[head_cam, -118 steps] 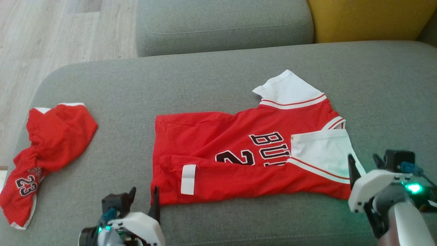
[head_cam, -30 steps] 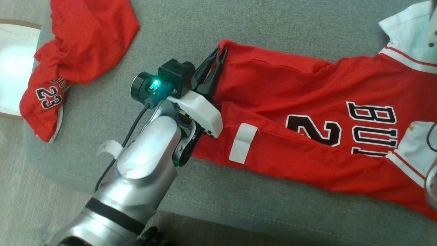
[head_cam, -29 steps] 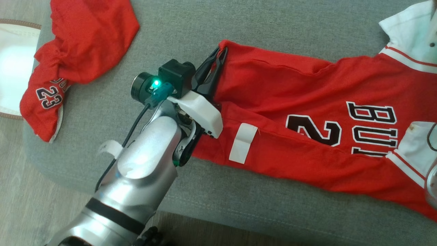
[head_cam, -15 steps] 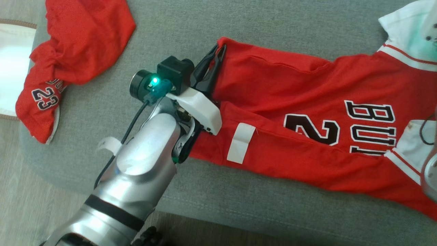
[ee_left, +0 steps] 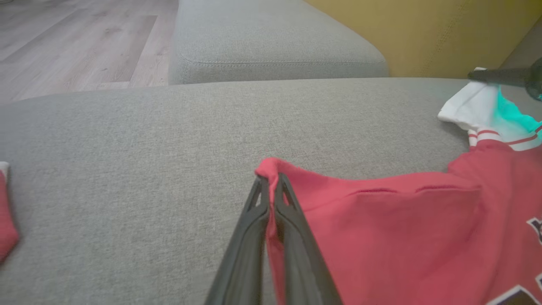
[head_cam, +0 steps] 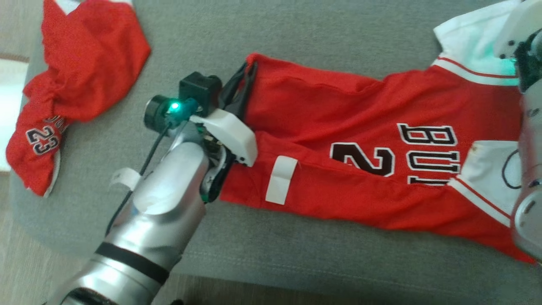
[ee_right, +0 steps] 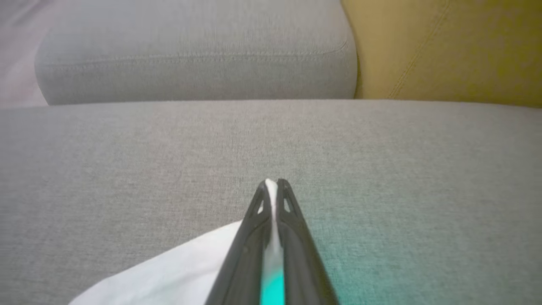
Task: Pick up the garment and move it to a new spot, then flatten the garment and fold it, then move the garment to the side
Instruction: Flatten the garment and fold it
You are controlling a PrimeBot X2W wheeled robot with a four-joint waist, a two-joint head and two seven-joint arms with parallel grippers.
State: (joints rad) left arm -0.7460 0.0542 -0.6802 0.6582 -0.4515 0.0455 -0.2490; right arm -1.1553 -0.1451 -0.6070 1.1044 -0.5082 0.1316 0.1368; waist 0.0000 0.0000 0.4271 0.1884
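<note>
On the sofa [head_cam: 338, 34] the jersey [head_cam: 330, 110] lay half-folded. The left gripper [ee_left: 269, 181] was clamped on its red hem corner and the right gripper [ee_right: 273, 186] on its white sleeve. Such thin bites could slip when lifted, spoiling the fold.

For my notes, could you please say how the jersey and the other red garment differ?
The jersey lies spread out; the other garment is bunched up. Both grippers pinch the jersey, the left gripper a red corner, the right gripper a white part; the other garment is untouched. Both are red with white trim and black numbers.
</note>
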